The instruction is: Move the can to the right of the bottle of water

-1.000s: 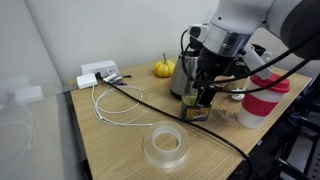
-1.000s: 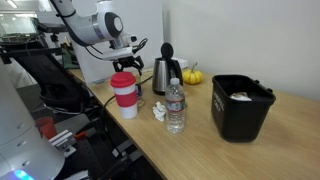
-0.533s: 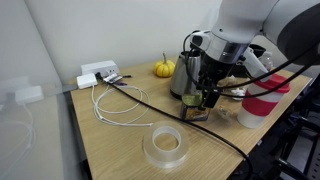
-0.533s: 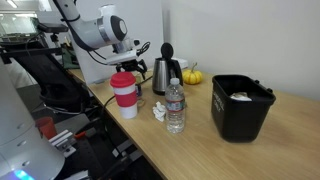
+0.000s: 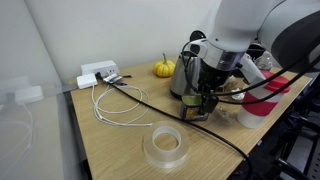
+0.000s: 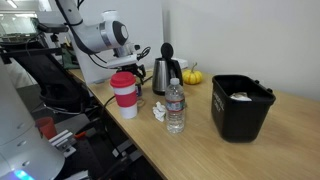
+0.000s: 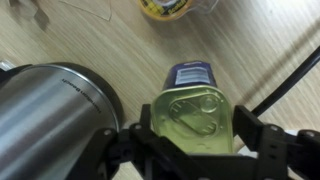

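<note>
The can (image 7: 195,112) is a squat tin with a yellow-green pull-tab top. It lies on the wooden table right beside the steel kettle (image 7: 50,120). My gripper (image 7: 196,138) is low over it, open, with one finger on each side of the tin. In an exterior view the gripper (image 5: 198,100) hangs over the can (image 5: 194,113) in front of the kettle (image 5: 184,72). The water bottle (image 6: 175,107) stands near the table's front edge, apart from the can. The can shows in that exterior view.
A red and white cup (image 5: 262,100) stands close to the arm and also shows in the exterior view (image 6: 124,93). There is a tape roll (image 5: 165,146), white cables (image 5: 115,108), a power strip (image 5: 98,73), a yellow pumpkin (image 5: 163,69) and a black bin (image 6: 242,105).
My gripper has come down a little over the can. The can, kettle and bottle have not moved.
</note>
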You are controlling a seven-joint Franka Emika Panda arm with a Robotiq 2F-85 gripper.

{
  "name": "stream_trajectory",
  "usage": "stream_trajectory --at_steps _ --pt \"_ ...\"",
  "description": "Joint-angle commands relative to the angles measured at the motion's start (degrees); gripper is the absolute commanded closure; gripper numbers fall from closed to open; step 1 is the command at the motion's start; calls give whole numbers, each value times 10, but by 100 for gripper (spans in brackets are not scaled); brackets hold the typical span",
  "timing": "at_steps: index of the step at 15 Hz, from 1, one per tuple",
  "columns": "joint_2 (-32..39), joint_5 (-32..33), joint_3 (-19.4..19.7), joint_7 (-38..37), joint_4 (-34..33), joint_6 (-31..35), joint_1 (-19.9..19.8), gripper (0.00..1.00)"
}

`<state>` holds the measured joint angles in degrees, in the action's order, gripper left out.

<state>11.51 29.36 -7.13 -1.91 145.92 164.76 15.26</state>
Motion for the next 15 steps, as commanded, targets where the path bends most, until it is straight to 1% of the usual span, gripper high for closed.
stream_trajectory --at_steps 1,2,3,6,9,13,15 --pt "-1 0 1 0 -3 -5 0 47" --pt "0 -4 -1 3 -3 -5 -1 55" --pt "2 -9 -3 5 -2 -4 -3 60" --pt "3 -21 -7 10 0 -1 -5 61" --pt "-3 -50 -18 24 6 1 -12 61" --pt "-33 -132 -45 68 25 2 -17 61" --pt "-57 -147 -46 61 34 0 -11 61"
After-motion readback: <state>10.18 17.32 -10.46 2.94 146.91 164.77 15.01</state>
